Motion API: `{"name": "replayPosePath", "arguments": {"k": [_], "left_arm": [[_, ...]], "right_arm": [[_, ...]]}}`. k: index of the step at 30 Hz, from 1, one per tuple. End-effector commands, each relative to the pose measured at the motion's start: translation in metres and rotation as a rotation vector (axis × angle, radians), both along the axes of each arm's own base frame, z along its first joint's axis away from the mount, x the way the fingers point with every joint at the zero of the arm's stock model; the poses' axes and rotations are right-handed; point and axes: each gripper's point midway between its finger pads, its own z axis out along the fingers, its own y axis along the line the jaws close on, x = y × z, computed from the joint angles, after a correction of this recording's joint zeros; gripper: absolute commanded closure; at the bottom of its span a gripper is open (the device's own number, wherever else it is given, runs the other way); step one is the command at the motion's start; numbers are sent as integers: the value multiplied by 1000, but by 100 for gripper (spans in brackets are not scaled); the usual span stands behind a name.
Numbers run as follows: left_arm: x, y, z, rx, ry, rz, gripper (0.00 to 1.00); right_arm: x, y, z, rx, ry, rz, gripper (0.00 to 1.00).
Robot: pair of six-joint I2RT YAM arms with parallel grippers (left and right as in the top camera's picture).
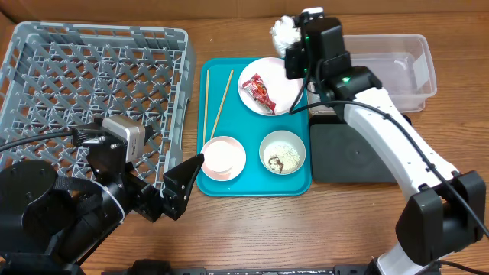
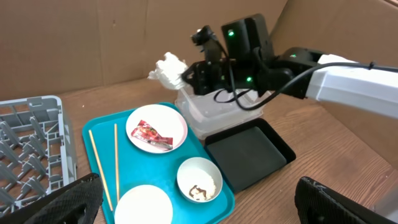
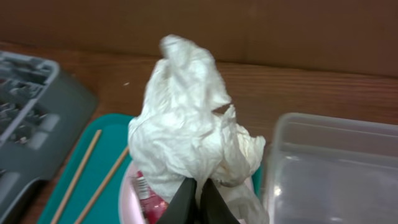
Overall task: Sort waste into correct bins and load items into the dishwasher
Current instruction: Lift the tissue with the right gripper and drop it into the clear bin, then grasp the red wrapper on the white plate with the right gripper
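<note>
My right gripper (image 1: 294,47) is shut on the crumpled white tissue (image 1: 285,32) and holds it in the air above the far edge of the pink plate (image 1: 279,99); the tissue also shows in the right wrist view (image 3: 189,130) and the left wrist view (image 2: 168,68). The red wrapper (image 1: 260,93) lies on the plate. The pale grey-green bowl (image 1: 283,152) holds rice and brown scraps. The pink bowl (image 1: 223,158) and the chopsticks (image 1: 218,103) lie on the teal tray (image 1: 244,183). The clear tub (image 1: 397,65) and black tray (image 1: 351,156) sit to the right. My left gripper (image 2: 199,205) is open and empty, near the pink bowl.
The grey dish rack (image 1: 84,84) fills the left of the table. The right arm reaches across the black tray and the clear tub's near edge. Brown cardboard walls stand behind the table.
</note>
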Motion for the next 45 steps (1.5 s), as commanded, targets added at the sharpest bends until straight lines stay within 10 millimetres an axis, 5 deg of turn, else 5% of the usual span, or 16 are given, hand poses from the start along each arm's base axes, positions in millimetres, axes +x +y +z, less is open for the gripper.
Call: {"name": "replayPosePath", "arguments": {"k": [1,6,12,13,14,15,21,23,26,31,41,43,44,45], "left_arm": [[1,0,0,12,-8,-3,0],[1,0,0,12,-8,-3,0],[1,0,0,12,-8,-3,0],[1,0,0,12,-8,-3,0],[1,0,-1,12,-7,-3,0],[1,0,-1,12,-7,-3,0],[1,0,0,12,-8,-3,0],[3,0,1,12,-13,-3,0],[7,-1,1,11,-15,-3,0],[12,-1,-2,12,4,-3,0],[14,-1,-10,14,45,-4,0],[14,-1,-12,15,52,-4,0],[13,-1,-13,15,57,-4,0],[13,-1,-13,15,61,-4,0]], "right_arm": [[11,-51,-10,-36,34,-152,96],[7,-100,-26,-25,123,-278,96],[-6,-113,-45,-50,203,-292,94],[-7,-111,-45,-51,204,-288,82],[-7,-109,-43,-50,198,-284,35],[-7,-106,-40,-44,194,-277,20],[-16,-52,-16,95,182,-84,24],[-29,-4,-6,169,182,70,26],[-42,31,-16,151,207,158,26],[-50,68,-62,60,247,227,26],[-38,66,-169,-67,375,164,25],[-38,62,-183,-76,400,156,42],[-38,61,-185,-77,405,154,58],[-38,58,-187,-78,412,149,88]]}}
